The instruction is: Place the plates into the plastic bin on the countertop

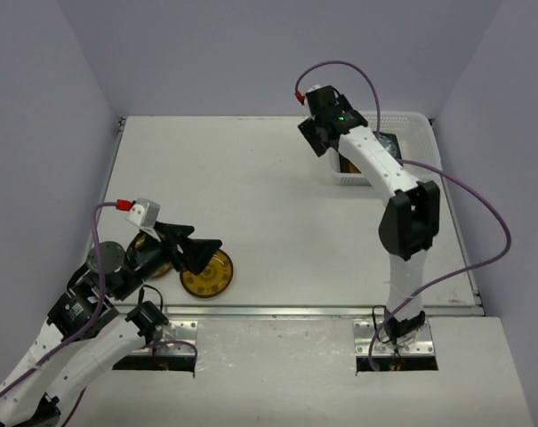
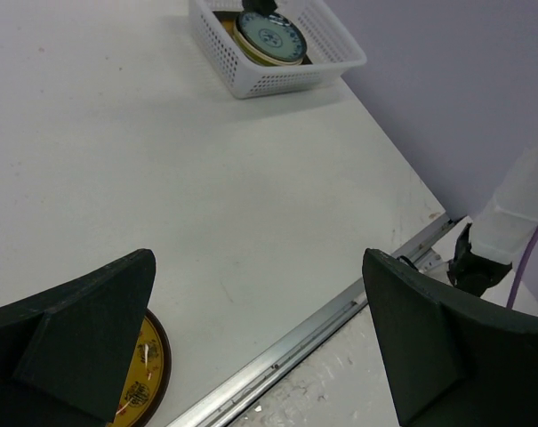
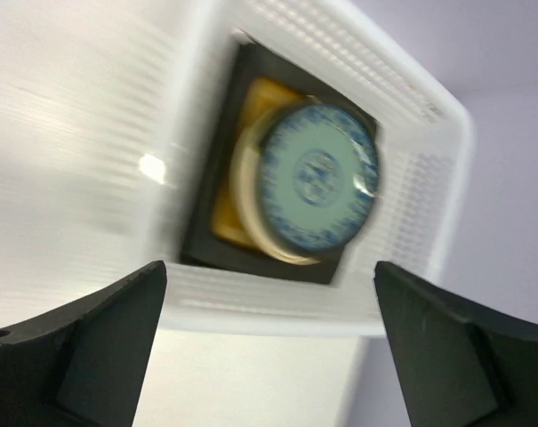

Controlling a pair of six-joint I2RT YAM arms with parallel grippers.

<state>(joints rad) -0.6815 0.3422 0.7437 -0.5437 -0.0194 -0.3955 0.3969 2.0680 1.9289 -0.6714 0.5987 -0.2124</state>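
Plates (image 3: 317,182) are stacked in the bin (image 3: 411,76); two gold plates are seen on the tabletop (image 1: 269,205) by the left hand (image 2: 258,267), spread apart like the right hand (image 3: 270,271).

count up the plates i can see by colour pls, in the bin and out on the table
blue-white plate: 1
cream plate: 1
amber square plate: 1
(these three are stacked in the plastic bin)
brown-gold round plate: 2, one under the left gripper
total: 5 sure
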